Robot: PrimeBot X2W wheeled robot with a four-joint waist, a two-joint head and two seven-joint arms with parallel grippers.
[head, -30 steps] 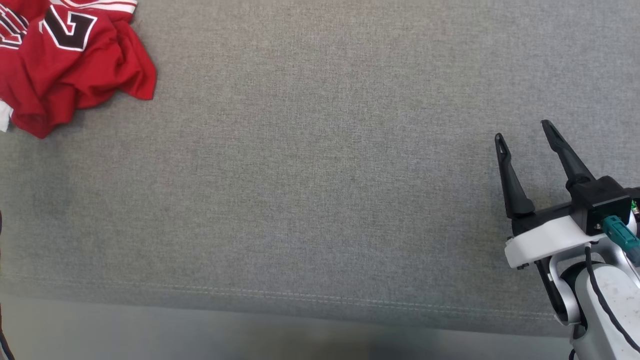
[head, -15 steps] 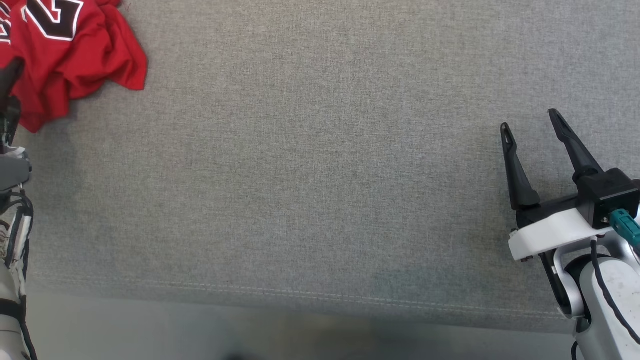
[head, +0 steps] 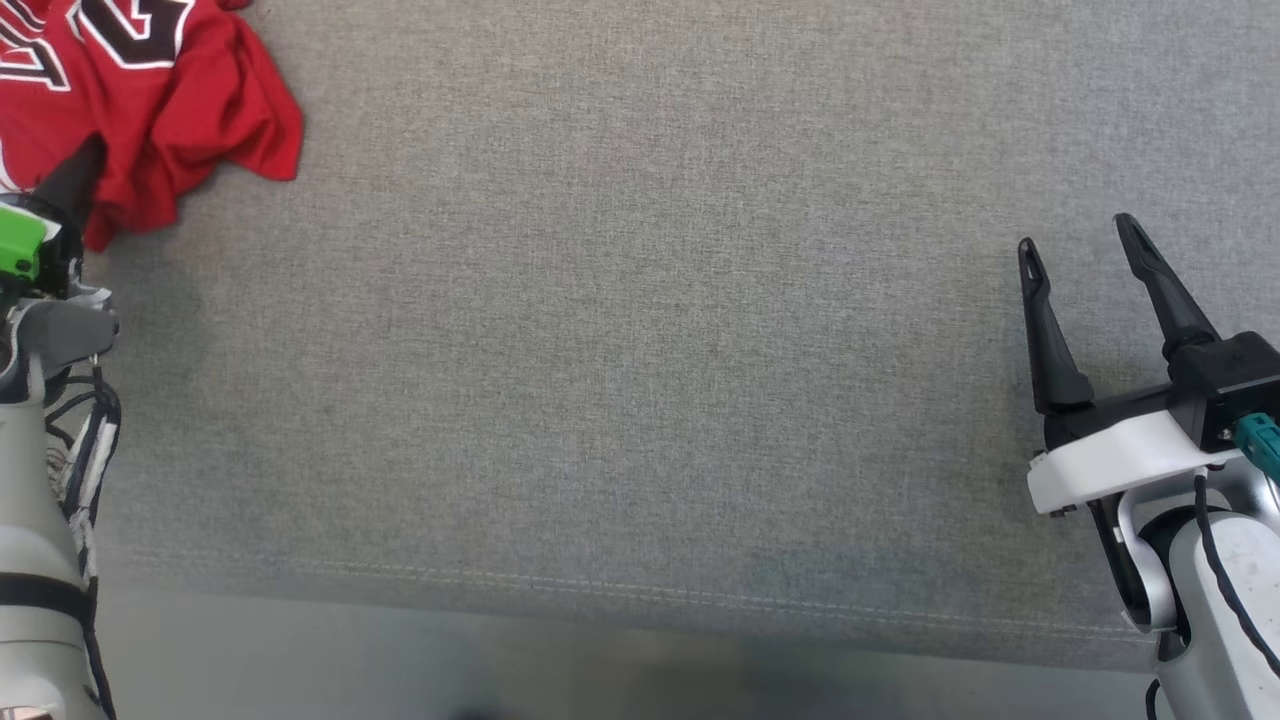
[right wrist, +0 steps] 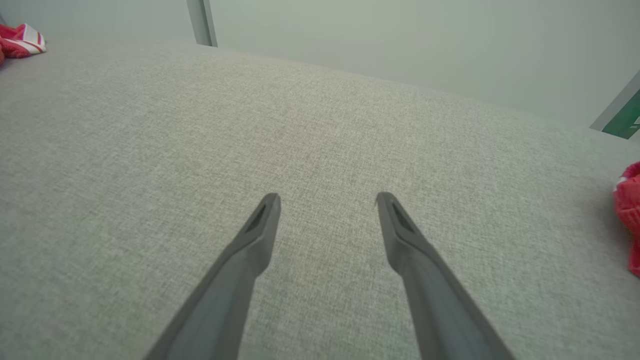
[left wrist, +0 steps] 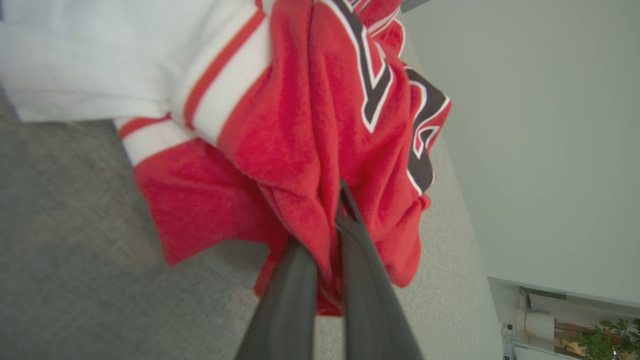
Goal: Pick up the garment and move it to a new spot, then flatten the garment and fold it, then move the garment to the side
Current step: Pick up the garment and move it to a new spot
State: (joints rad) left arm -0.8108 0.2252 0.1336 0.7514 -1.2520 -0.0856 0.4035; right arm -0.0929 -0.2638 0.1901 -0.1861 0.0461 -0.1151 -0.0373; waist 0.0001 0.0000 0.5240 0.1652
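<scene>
Red garment, crumpled in a heap at the far left corner of the grey padded surface, white striped trim and black-and-white lettering showing on top; no clear long axis while bunched like this. Pinched at its near edge by the left gripper. In the left wrist view, closed tight on a raised ridge of the garment, one dark finger on each side of the fold, coming in from the robot's side of the heap. Looks like the pick-up step: grasp in place, lift not yet begun, with the bulk of the heap resting on the padding beyond the fingers. Calls for a lift and a carry rightward and nearer, out over the wide bare stretch in the middle. Well apart on the other side, the right gripper, fingers spread wide with nothing between them, poised over the front right. From its own camera, bare grey weave past the tips and a scrap of the garment far off at the upper left. Much nearer to the left arm, then; probably out of reach for the right until the cloth comes across to the centre. Risks raising only one layer, given the thin fold in the grip, and trailing the rest behind.
</scene>
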